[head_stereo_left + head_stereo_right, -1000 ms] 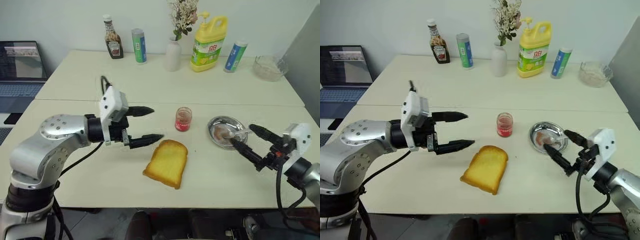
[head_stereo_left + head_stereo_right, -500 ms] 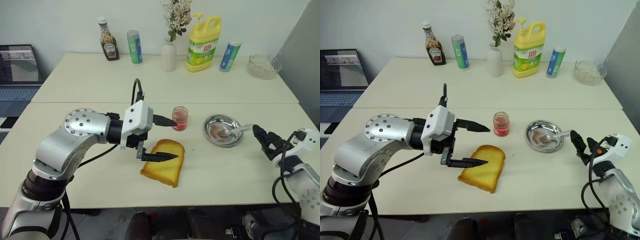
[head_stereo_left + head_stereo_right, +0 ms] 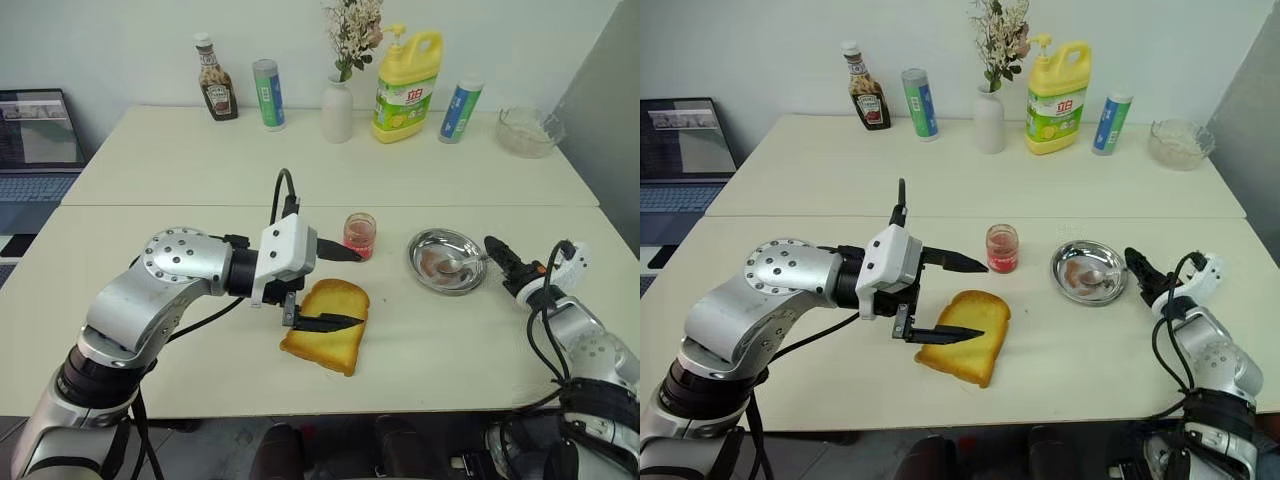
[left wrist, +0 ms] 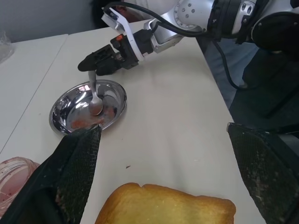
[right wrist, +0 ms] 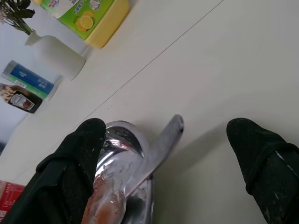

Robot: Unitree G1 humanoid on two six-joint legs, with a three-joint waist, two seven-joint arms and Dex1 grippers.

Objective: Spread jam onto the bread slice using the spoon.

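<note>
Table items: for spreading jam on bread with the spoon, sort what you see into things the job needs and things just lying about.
Needed for the job:
- jam
- bread slice
- spoon, lying in the steel dish

Just lying about:
- ketchup bottle
- two tubes
- vase of flowers
- yellow detergent jug
- glass bowl
- laptop

White table [image 3: 180, 170]; seam runs across its middle. Back row, 10 to 2 o'clock: ketchup bottle [image 3: 211, 64], blue-green tube [image 3: 266, 94], white vase with dried flowers [image 3: 337, 111], yellow detergent jug [image 3: 406, 73], second blue tube [image 3: 457, 109], glass bowl [image 3: 524, 132]. Steel dish [image 3: 427, 252] at 3 o'clock, smeared red. Open laptop [image 3: 35, 135] at 9 o'clock.
</note>
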